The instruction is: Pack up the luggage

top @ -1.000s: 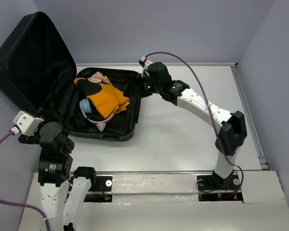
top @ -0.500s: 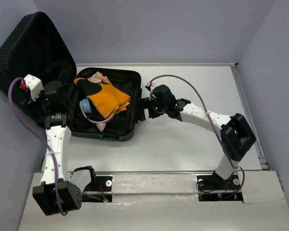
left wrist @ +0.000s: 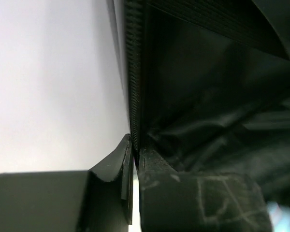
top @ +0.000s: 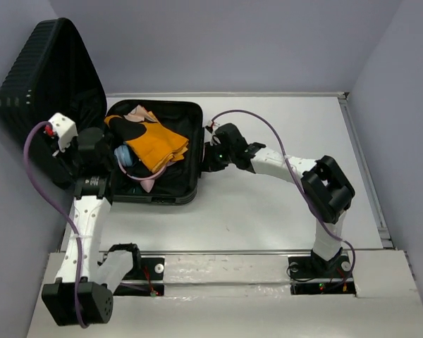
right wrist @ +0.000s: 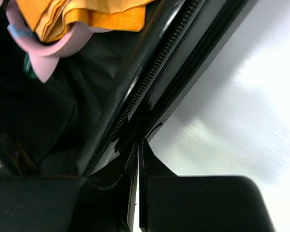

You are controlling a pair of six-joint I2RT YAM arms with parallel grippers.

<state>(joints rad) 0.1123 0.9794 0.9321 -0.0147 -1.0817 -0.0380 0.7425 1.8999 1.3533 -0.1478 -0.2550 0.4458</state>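
Both arms have closed in during the last second. The left arm is up from its folded rest to the hinge side, the right has slid down the far rim to the right edge, and the lid stands a touch more upright. The large black ribbed hard-shell luggage lies open at the far left of the white surface, lid propped against the wall and base flat. Inside sit a folded orange cloth and a pale blue round item with a pink band.

The left claw has its fingers pressed together, and the lid's zip edge runs right down between the tips, so that looks like a pinch on the luggage. The right claw is likewise squeezed tight at the base's zip rim, seemingly nipping it.

Packing looks finished, so this reads as the close. The right should hold the base down firmly while the left carries the lid over in an arc about the hinge, not in a straight pull. Watch that pink band near the rim, because it could snag the zip line. These are thin-edge grips and could slip, so go slow.
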